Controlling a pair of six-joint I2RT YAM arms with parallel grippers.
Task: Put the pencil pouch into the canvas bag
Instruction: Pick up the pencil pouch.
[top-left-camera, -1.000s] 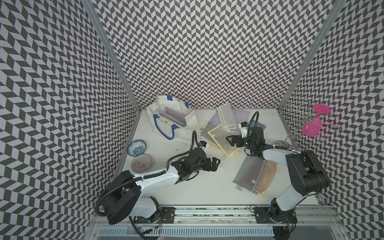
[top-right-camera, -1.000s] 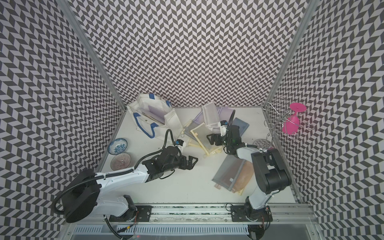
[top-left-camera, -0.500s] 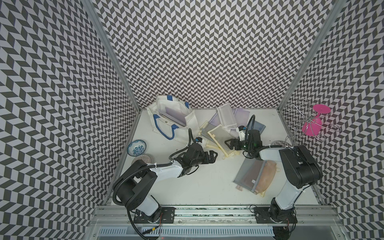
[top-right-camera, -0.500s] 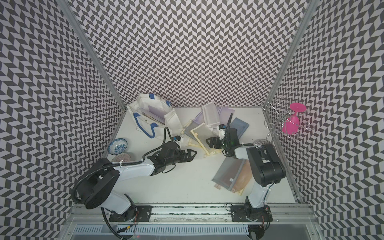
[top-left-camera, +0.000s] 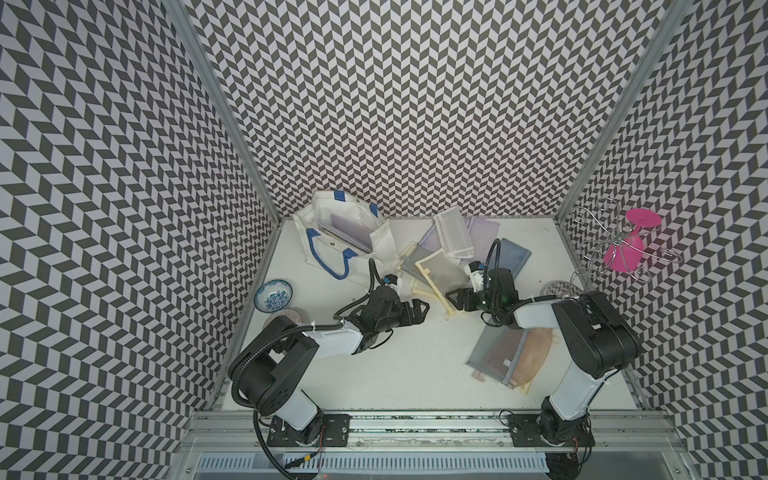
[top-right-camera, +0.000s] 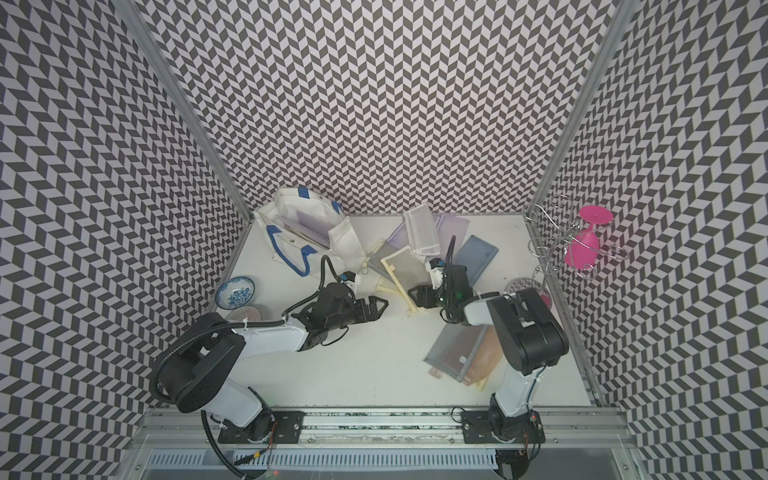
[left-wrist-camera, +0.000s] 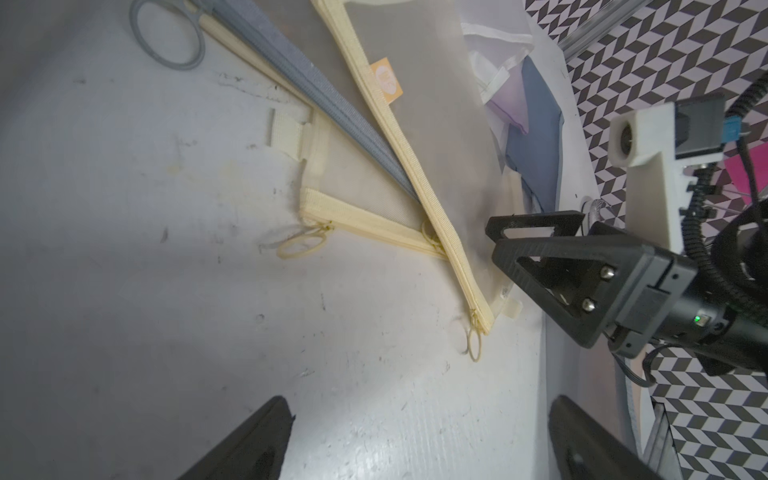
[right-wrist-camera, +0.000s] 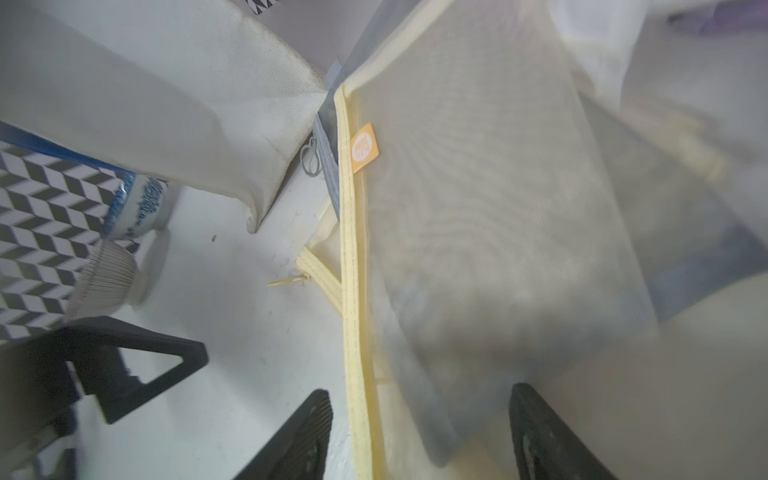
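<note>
The canvas bag (top-left-camera: 328, 216) (top-right-camera: 291, 208) lies at the back left with its mouth facing the table's middle and a flat pouch inside. Its white cloth (right-wrist-camera: 166, 104) also shows in the right wrist view. A yellow-trimmed mesh pencil pouch (top-left-camera: 438, 270) (top-right-camera: 401, 268) (left-wrist-camera: 415, 104) (right-wrist-camera: 478, 228) lies on other pouches right of the bag. My right gripper (top-left-camera: 453, 297) (top-right-camera: 415, 295) (right-wrist-camera: 419, 399) (left-wrist-camera: 494, 239) straddles its yellow zip edge with gaps on both sides. My left gripper (top-left-camera: 419, 309) (top-right-camera: 380, 307) (left-wrist-camera: 417, 419) stands open over bare table, just short of the pouch's corner.
Several more pouches lie around: white mesh (top-left-camera: 451, 232), blue (top-left-camera: 513, 257), grey over peach (top-left-camera: 507, 353) at the front right. A blue-patterned bowl (top-left-camera: 273, 294) and a ribbed bowl (top-left-camera: 286, 318) sit by the left wall. A pink glass (top-left-camera: 627, 245) hangs on a wire rack at the right.
The right gripper's jaws have narrowed around the yellow pouch's edge. The left gripper has moved a little back toward the pouches, and its arm has folded closer.
</note>
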